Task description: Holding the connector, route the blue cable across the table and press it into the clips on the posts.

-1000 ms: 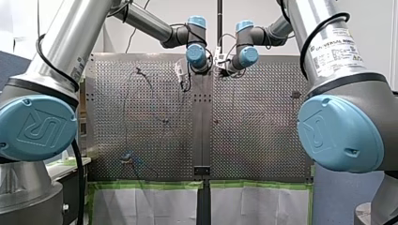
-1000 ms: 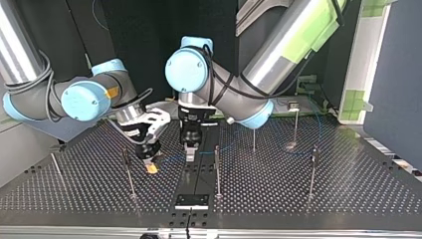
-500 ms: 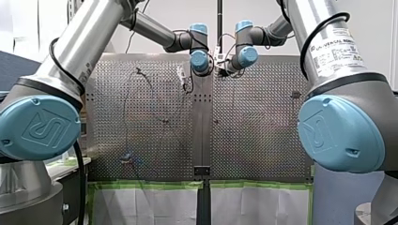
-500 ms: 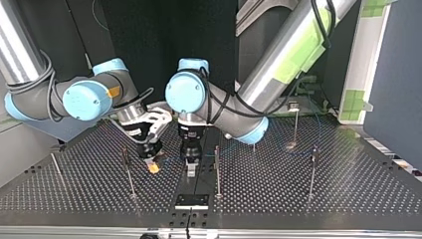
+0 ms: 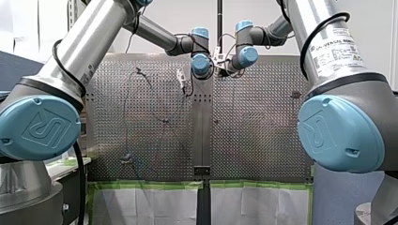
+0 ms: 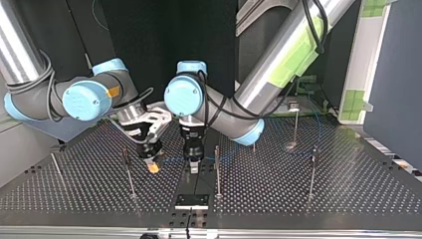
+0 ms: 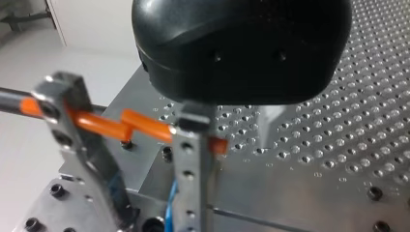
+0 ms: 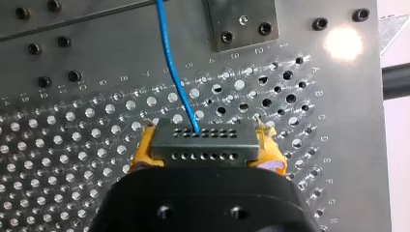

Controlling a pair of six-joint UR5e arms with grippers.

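Right gripper [image 8: 208, 149]: clamped on the dark connector [image 8: 203, 137].
Cable [image 8: 169, 63]: blue, leaves the connector's far side.
Left gripper [image 7: 150, 210]: fingers apart, cable between them.

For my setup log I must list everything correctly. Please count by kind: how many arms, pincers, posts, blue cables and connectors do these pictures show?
Arms: 2, my left arm and my right arm
Pincers: 2, my left pincer and my right pincer
Posts: 6, one largely hidden behind my left arm
Blue cable: 1
Connector: 1
Total: 12
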